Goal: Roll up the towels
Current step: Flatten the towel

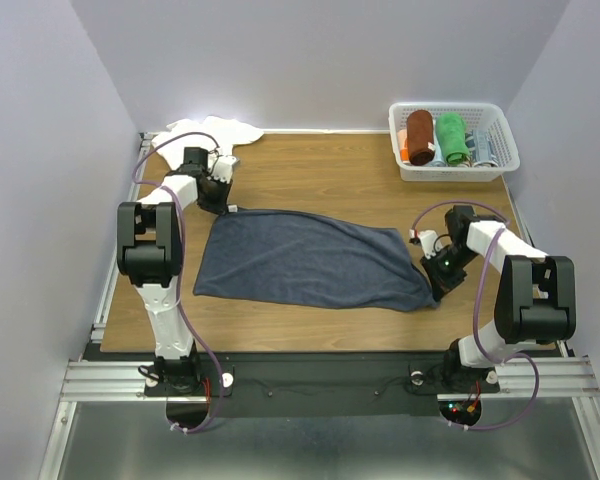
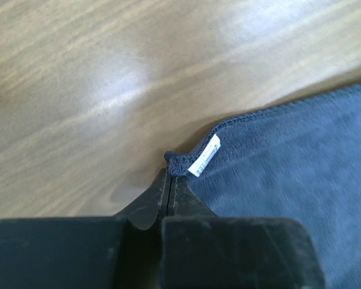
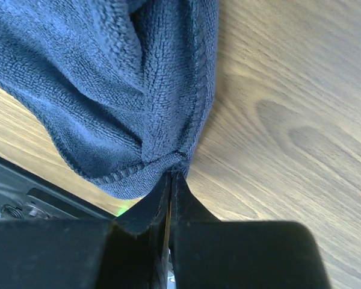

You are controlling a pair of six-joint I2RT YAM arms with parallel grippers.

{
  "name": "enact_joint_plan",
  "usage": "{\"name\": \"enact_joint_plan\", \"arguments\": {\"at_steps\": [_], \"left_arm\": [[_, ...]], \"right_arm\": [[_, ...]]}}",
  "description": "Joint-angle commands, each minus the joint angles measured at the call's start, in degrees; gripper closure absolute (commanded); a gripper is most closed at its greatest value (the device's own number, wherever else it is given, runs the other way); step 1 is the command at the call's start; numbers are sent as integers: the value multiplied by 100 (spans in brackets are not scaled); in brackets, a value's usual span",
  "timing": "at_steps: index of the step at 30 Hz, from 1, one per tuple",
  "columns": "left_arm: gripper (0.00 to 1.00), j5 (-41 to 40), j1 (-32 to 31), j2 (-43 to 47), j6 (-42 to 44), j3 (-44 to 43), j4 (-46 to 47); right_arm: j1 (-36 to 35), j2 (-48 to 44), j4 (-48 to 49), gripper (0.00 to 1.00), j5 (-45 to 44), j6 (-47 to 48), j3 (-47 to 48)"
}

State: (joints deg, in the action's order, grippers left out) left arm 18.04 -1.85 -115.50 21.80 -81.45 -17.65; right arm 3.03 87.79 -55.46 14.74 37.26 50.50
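Lying bunched at the back left, the white towel (image 1: 218,130) was alone. Left gripper (image 2: 170,177) was pinched shut on the far-left corner of the blue towel (image 1: 310,262), which lay spread out in the middle. Right gripper (image 3: 170,179) was clamped on its near-right corner. Step: prob. pulling it flat b4 rolling. Next move needed a soft, even tug w/o slipping.

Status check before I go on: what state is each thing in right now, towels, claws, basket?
Dark blue-grey towel, spread out, unrolled, two corners pinched.
White towel, crumpled at the far left edge, unrolled.
Left claw, shut on the dark towel's far left corner.
Right claw, shut on its near right corner.
Basket, holding rolled towels.
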Motion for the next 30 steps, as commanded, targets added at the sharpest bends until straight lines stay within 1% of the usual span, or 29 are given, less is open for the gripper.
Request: {"name": "enact_joint_plan", "arguments": {"at_steps": [1, 2, 5, 7, 8, 9, 10, 11, 12, 13, 14, 15, 16, 18, 19, 20, 22, 24, 25, 28, 30], "left_arm": [[100, 16, 394, 1020, 87, 15, -536], [100, -28, 622, 1160, 270, 85, -781], [100, -301, 1027, 1241, 517, 365, -1108], [100, -467, 1317, 1241, 798, 594, -1127], [100, -512, 1371, 1241, 878, 856, -1101], [100, -556, 1397, 1241, 939, 981, -996], [100, -556, 1406, 1223, 992, 1095, -934], [100, -495, 1406, 1188, 1001, 1192, -890], [100, -451, 1406, 1049, 984, 1202, -881], [100, -381, 1406, 978, 914, 1210, -846], [100, -346, 1398, 925, 896, 1210, -845], [100, -319, 1398, 846, 879, 1219, -784], [100, -302, 1398, 819, 852, 1228, -758], [100, -266, 1389, 758, 826, 1184, -757], [100, -223, 1389, 749, 808, 1167, -758], [100, -214, 1380, 749, 799, 1158, -766], [100, -205, 1363, 757, 790, 1096, -784], [100, -161, 1345, 749, 764, 1035, -810], [100, -126, 1345, 740, 764, 1017, -819], [99, -64, 1336, 713, 703, 956, -819], [98, -47, 1336, 705, 694, 929, -819]], "right_arm": [[-4, -95, 44, 99, -95, 80, -119], [-4, -156, 36, 99, -51, 80, -137], [-4, -253, -105, 99, 89, 212, -198], [-4, -367, -315, 100, 292, 395, -146], [-4, -403, -421, 98, 371, 484, -94], [-4, -438, -535, 90, 485, 580, -41], [-4, -525, -658, 57, 729, 659, 38], [-4, -543, -859, 42, 862, 756, 239], [-4, -561, -913, 34, 994, 766, 389], [-4, -526, -905, 29, 1187, 644, 521], [-4, -448, -888, 30, 1311, 573, 679], [-4, -360, -844, 37, 1503, 459, 1098], [-4, -98, -574, 41, 1557, 23, 1276], [-4, 176, -335, 43, 1698, -314, 1680], [-13, 490, -20, 44, 1794, -768, 2065], [-21, 615, 139, 44, 1821, -981, 2226], [-178, 853, 542, 40, 1778, -1316, 2620], [-294, 1143, 729, 36, 1716, -1589, 2772], [-581, 1205, 947, 34, 1664, -1668, 2833], [-1039, 1583, 1194, 28, 1462, -1853, 2886], [-1225, 1697, 1336, 24, 1444, -1976, 2851]]}}
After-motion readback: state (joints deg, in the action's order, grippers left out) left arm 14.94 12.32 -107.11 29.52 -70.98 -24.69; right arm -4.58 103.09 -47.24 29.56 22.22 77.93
